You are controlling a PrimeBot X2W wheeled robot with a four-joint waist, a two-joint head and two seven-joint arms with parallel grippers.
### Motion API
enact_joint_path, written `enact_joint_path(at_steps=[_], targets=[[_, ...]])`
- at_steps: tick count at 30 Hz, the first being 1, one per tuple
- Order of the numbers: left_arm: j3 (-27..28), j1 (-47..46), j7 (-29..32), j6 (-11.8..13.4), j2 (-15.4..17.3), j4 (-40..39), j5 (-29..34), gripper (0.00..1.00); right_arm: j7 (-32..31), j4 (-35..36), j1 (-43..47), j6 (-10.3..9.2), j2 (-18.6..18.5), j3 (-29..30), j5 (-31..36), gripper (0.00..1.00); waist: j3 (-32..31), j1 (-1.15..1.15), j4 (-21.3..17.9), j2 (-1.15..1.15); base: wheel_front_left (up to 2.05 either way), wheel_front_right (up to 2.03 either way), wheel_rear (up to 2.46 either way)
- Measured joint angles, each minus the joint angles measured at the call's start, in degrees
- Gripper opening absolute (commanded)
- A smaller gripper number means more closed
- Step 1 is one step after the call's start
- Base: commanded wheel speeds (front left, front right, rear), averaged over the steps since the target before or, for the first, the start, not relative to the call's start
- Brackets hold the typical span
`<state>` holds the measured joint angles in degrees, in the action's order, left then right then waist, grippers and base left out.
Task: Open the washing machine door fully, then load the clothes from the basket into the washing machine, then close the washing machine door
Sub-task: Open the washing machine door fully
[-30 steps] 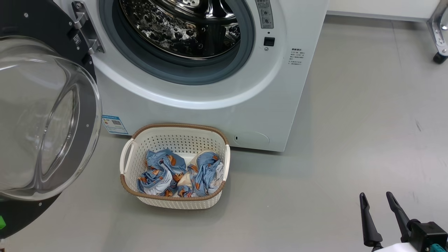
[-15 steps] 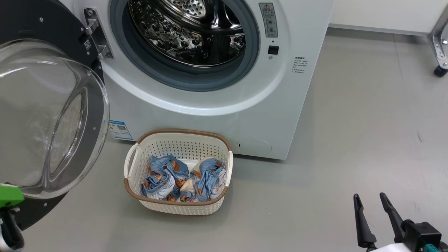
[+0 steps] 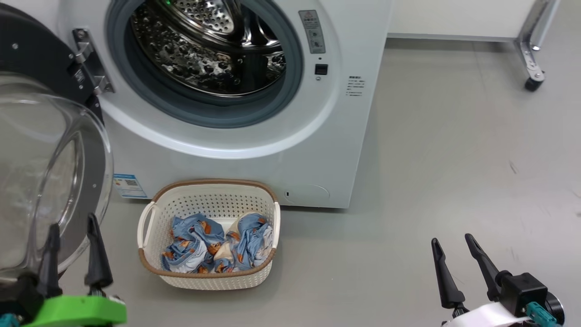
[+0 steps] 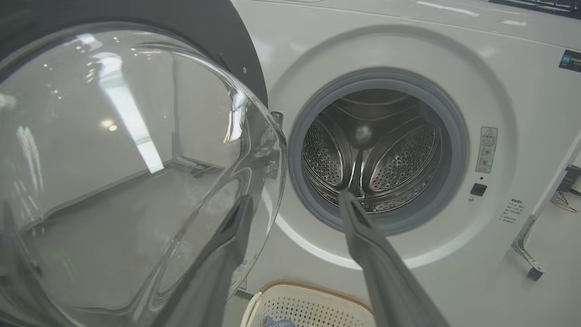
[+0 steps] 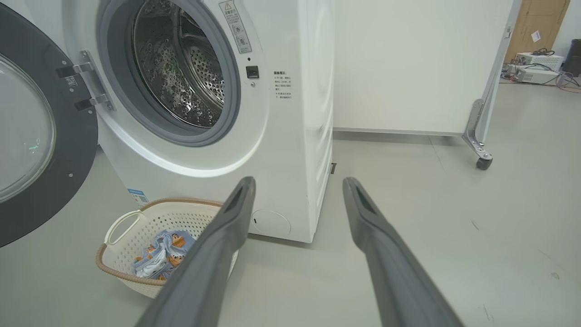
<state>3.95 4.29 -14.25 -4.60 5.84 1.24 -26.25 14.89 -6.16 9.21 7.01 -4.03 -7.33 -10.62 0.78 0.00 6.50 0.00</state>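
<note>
The washing machine (image 3: 317, 150) stands with its steel drum (image 3: 204, 50) exposed. The washing machine door (image 3: 45, 181) is swung out to the left, its glass bulge facing me. On the floor in front sits the basket (image 3: 213, 204) with the blue printed clothes (image 3: 204, 245) bunched inside. My left gripper (image 3: 72, 222) is open at the lower left, just by the door's lower rim, holding nothing. In the left wrist view, the left gripper (image 4: 296, 197) points at the drum (image 4: 372, 154) beside the door glass (image 4: 113, 159). My right gripper (image 3: 451, 239) hangs open over bare floor, right of the basket (image 5: 131, 236).
A white partition on a wheeled metal foot (image 3: 531, 68) stands at the back right. Grey floor (image 3: 454, 159) stretches right of the machine. Equipment and cables (image 5: 540, 63) lie on the floor far behind the partition.
The head camera has shifted, so the whole scene sits differently. My left gripper has risen into the head view at the lower left, its fingers now spread. The right gripper stays open.
</note>
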Motion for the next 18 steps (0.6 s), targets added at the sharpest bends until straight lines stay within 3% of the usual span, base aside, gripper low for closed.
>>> enact_joint_path(at_steps=[18], targets=[[-0.8,10.4,0.0,-1.4,0.1,7.4,0.5,1.0,0.0,3.0,-2.1,0.0,-1.0,0.7,0.6,1.0,3.4,0.0,-6.2,0.0,0.0,0.0,0.0]])
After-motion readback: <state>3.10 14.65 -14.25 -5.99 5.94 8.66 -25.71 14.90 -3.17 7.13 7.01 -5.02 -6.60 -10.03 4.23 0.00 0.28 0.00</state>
